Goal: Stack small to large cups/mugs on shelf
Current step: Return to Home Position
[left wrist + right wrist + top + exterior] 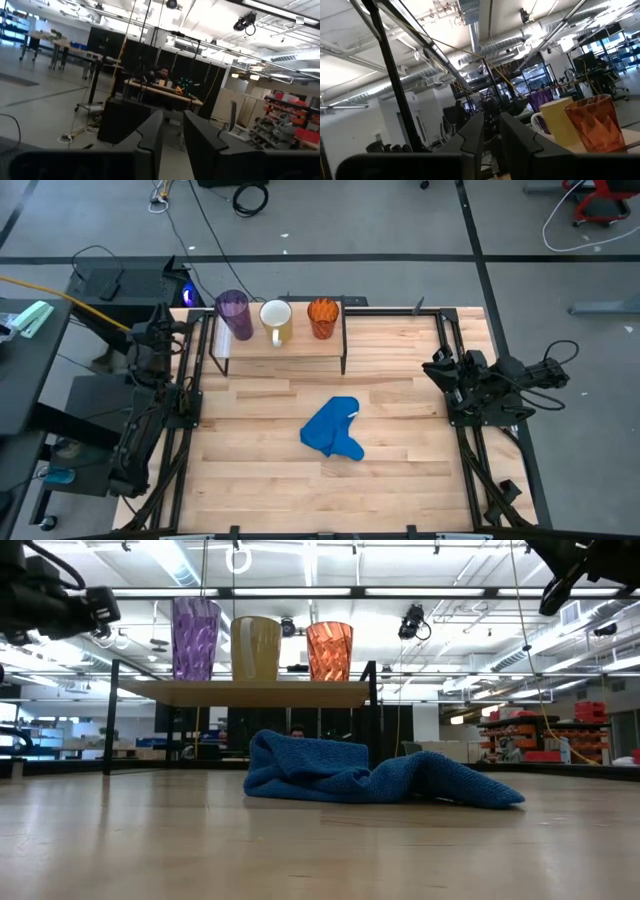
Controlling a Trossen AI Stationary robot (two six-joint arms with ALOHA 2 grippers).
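Wooden bench (400, 420): at 12 o'clock the shelf (300, 352) carries purple tumbler (234, 313), mug (276, 320) and orange cup (322, 316), ranged 9 to 3 o'clock. Blue cloth (332, 430) lies central. Left gripper (172, 117) at 9, right gripper (491, 120) at 3, both narrow, empty.

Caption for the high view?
Purple tumbler, yellow mug, orange cup in a row on the shelf; blue cloth alongside.
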